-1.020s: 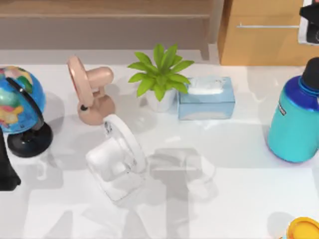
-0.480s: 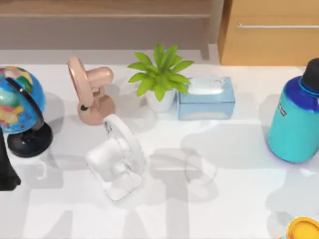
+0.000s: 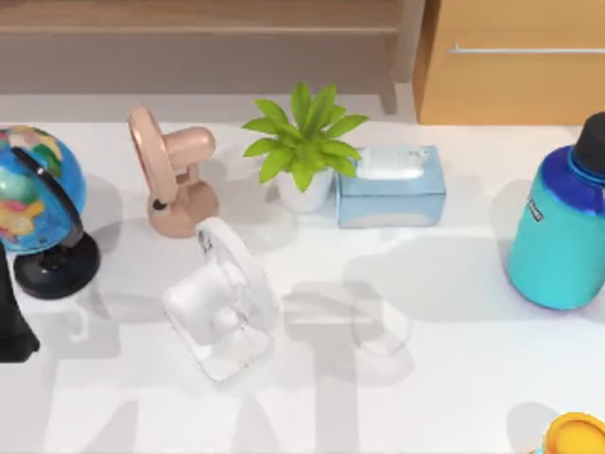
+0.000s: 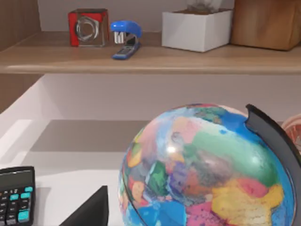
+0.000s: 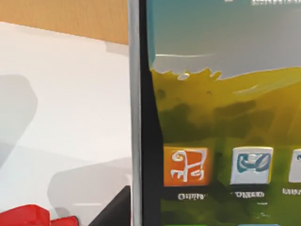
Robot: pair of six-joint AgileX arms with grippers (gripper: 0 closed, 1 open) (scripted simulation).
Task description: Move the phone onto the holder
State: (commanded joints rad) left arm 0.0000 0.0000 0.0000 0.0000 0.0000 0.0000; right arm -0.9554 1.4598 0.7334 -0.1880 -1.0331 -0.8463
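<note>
The phone (image 5: 221, 122) is filling the right wrist view at very close range, its silver rim running upright and its screen showing a green and grey wallpaper with an orange icon and a blue one. Beside it, white bench (image 5: 66, 94) is showing, with something red at the lower corner. Whether the right tool is pinching the phone, I cannot tell.

From above, the bench (image 3: 454, 378) is carrying a globe (image 3: 33, 203) at the left edge, a pink fan (image 3: 170, 180), a white fan (image 3: 222, 303), a potted plant (image 3: 302, 147), a tissue box (image 3: 392, 184) and a teal bottle (image 3: 562, 227) at the right. The left wrist view is facing the globe (image 4: 202, 169), a calculator (image 4: 16, 195) and a shelf (image 4: 150, 59) carrying a blue stapler (image 4: 124, 40). The left tool's state cannot be told either.
</note>
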